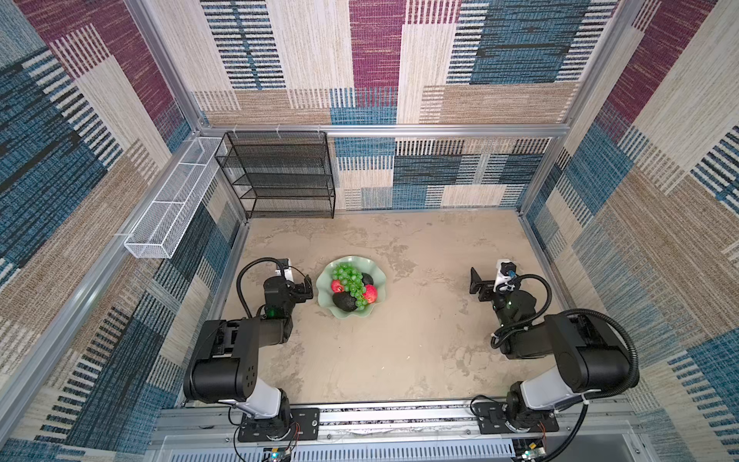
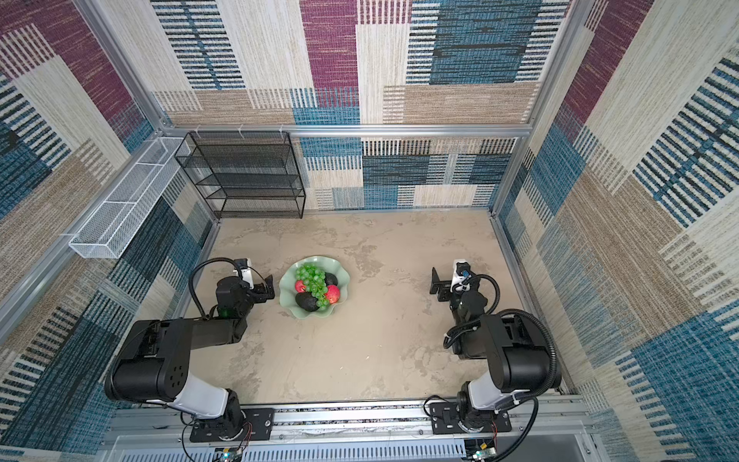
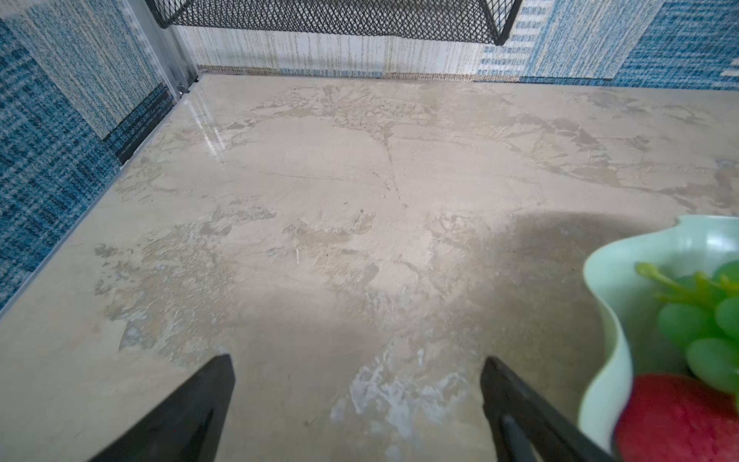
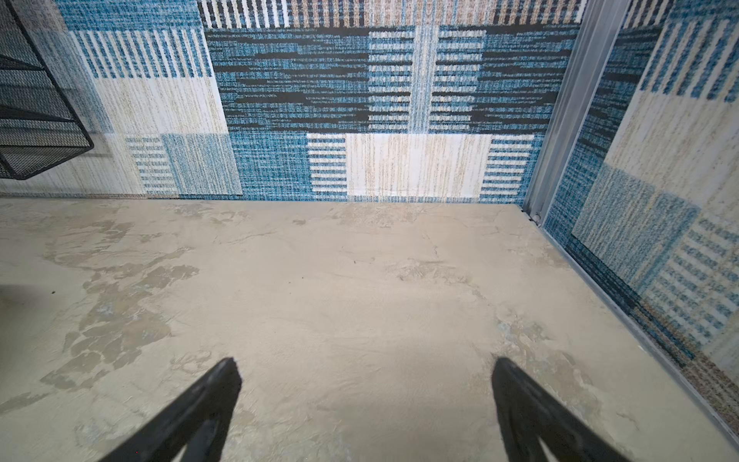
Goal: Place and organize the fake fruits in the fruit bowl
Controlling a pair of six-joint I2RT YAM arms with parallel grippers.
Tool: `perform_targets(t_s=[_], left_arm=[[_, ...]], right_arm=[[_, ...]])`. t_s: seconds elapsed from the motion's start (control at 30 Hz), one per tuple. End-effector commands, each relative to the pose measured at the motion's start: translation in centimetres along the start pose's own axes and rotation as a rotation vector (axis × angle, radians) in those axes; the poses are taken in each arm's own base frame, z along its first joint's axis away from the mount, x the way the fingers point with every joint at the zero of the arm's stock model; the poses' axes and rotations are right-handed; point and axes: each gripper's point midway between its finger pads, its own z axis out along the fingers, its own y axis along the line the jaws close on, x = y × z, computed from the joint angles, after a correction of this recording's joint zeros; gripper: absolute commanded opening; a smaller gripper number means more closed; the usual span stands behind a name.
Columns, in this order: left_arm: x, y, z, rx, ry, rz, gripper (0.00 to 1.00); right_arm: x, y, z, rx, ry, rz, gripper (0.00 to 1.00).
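1. The left claw [image 1: 307, 285] sits just left of the fruit bowl [image 1: 348, 314], jaws spread wide, gripping nothing.
2. Inside the bowl lie the grapes [image 1: 352, 282], two apples [image 1: 370, 293] and two avocados [image 1: 344, 301].
3. The right claw [image 1: 478, 285] sits well right of the bowl, jaws wide, empty.

The bowl [image 1: 324, 299] sits on the table [image 1: 400, 352], left of centre. In it the grapes [image 1: 352, 282] lie down the middle, flanked by the left apple [image 1: 337, 285] and the right apple [image 1: 370, 294]. The near avocado [image 1: 344, 302] lies in front and the far avocado [image 1: 367, 279] behind the right apple. A rack [image 1: 280, 176] is on the far wall, to the left.
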Motion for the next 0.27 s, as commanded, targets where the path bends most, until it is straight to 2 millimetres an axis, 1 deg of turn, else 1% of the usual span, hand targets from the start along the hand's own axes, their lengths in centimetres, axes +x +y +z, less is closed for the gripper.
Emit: perform_targets(t_s=[0.0, 0.23], left_arm=[[-0.91, 0.04, 0.14, 0.01, -0.029, 0.019, 0.99], [-1.01, 0.04, -0.01, 0.01, -0.037, 0.021, 0.99]], right_arm=[[-0.58, -0.1, 0.11, 0.006, -0.022, 0.009, 1.0], [-0.58, -0.1, 0.11, 0.006, -0.022, 0.011, 1.0]])
